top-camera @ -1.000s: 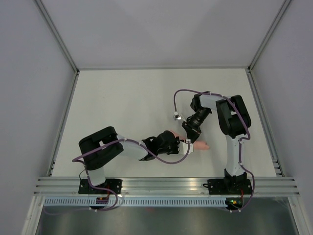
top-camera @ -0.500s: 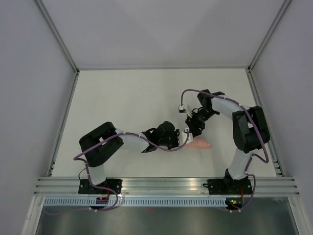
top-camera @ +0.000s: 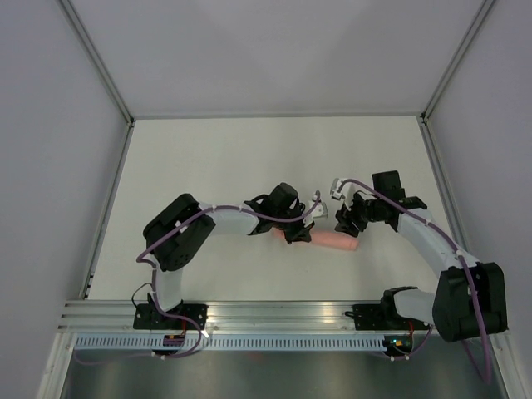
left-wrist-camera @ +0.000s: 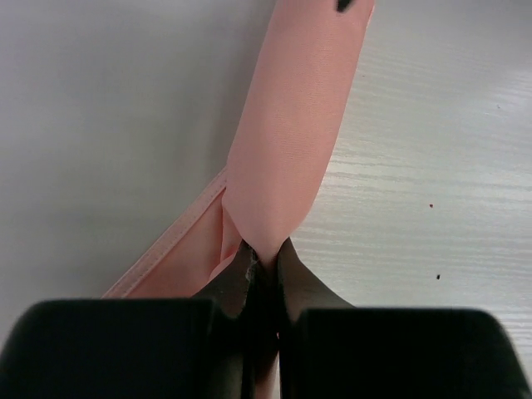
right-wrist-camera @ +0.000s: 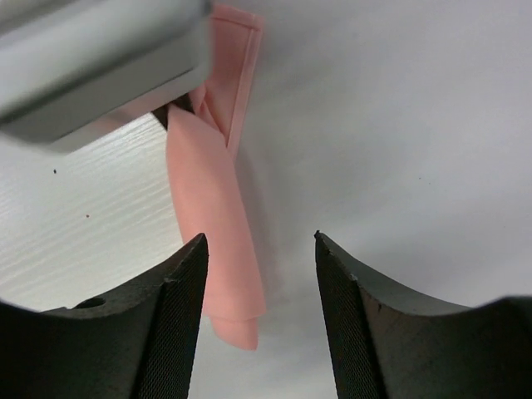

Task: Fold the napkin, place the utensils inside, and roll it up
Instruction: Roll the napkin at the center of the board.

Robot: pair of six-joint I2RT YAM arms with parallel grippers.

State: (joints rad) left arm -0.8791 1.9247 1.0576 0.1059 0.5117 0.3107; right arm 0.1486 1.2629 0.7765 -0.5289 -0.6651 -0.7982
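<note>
The salmon-pink napkin (top-camera: 332, 241) lies rolled into a narrow tube on the white table. In the left wrist view the napkin roll (left-wrist-camera: 291, 141) runs away from my left gripper (left-wrist-camera: 264, 258), which is shut on its near end; a hemmed flap trails to the left. My right gripper (right-wrist-camera: 259, 245) is open just above the roll's other end (right-wrist-camera: 218, 249), with the roll by its left finger. In the top view my left gripper (top-camera: 298, 231) and right gripper (top-camera: 349, 223) sit at either end.
The white table (top-camera: 208, 166) has metal rails along both sides and the near edge. Purple cables loop off both arms above the roll.
My right arm has swung out to the right and its gripper has moved to the roll's right end. My left gripper has barely moved, and the roll lies about where it was.
</note>
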